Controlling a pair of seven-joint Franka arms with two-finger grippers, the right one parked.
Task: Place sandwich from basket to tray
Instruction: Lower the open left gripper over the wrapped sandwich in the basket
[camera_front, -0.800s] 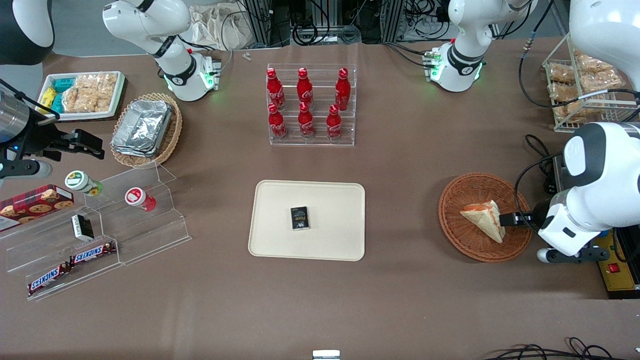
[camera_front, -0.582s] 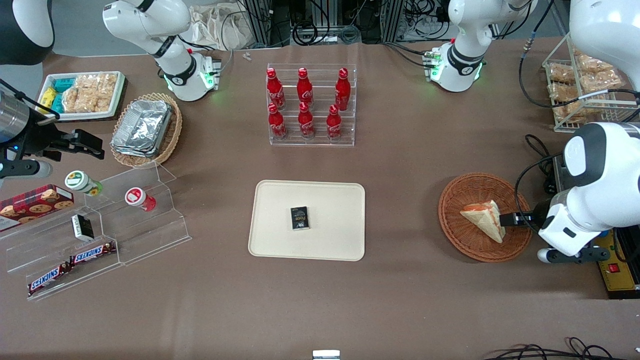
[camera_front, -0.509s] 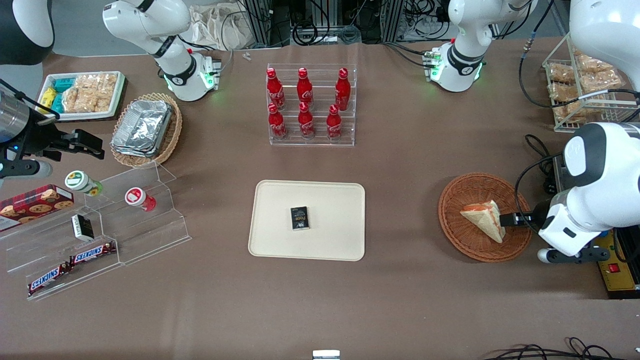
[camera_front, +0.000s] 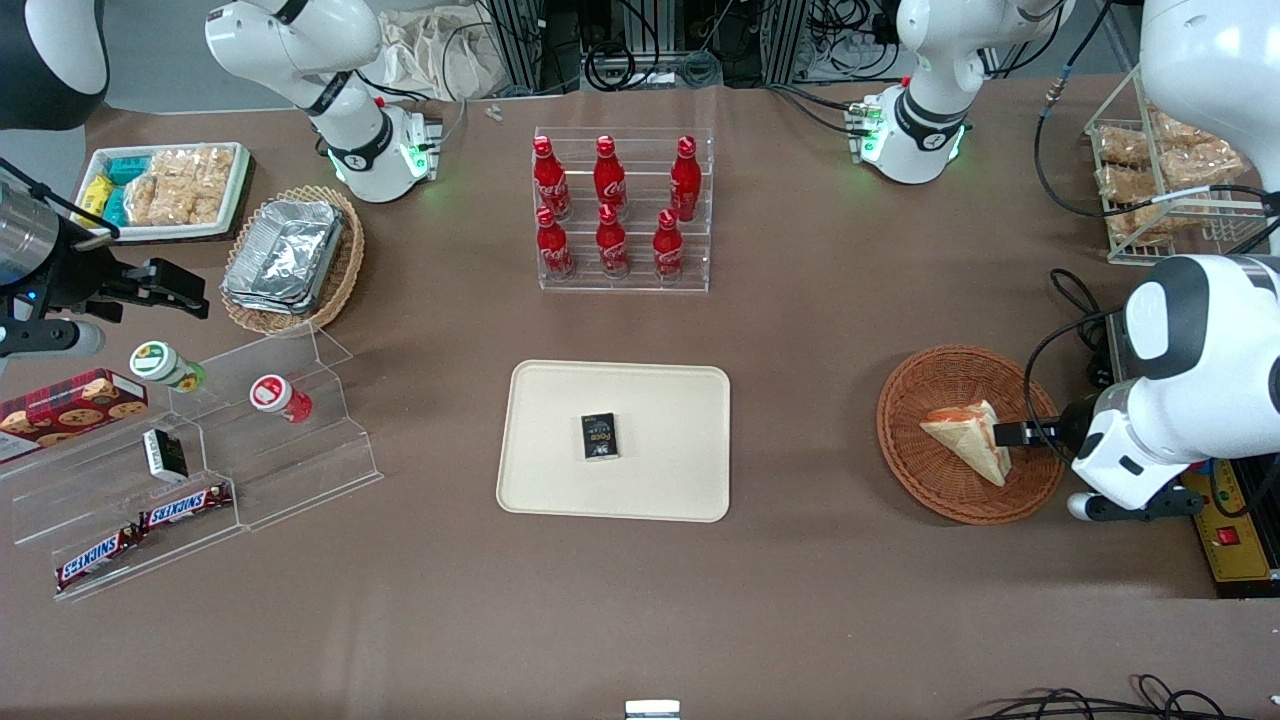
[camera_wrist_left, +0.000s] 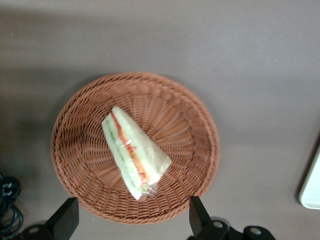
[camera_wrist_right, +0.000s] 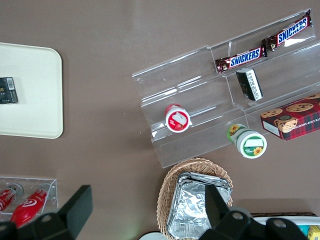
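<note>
The sandwich (camera_front: 966, 438) (camera_wrist_left: 135, 150), a wrapped white-bread wedge with red and green filling, lies in the round orange-brown basket (camera_front: 903, 398) (camera_wrist_left: 67, 125). My left gripper (camera_front: 1008, 436) (camera_wrist_left: 131, 220) hangs open above the basket's rim at the working arm's end, just beside the sandwich. Its two dark fingers (camera_wrist_left: 66, 219) are spread wide and hold nothing. The cream tray (camera_front: 560, 400) (camera_wrist_left: 313, 184) lies mid-table, toward the parked arm's end from the basket, with a small black box (camera_front: 599, 436) on it.
A clear rack of red bottles (camera_front: 622, 210) stands farther from the camera than the tray. A wire rack of snack bags (camera_front: 1165, 170) and black cables (camera_front: 1075, 290) are near the working arm. A yellow power box (camera_front: 1232, 530) sits beside the basket.
The left arm has shifted slightly, and the gripper has edged a little farther over the basket toward the sandwich. The sandwich has not moved.
</note>
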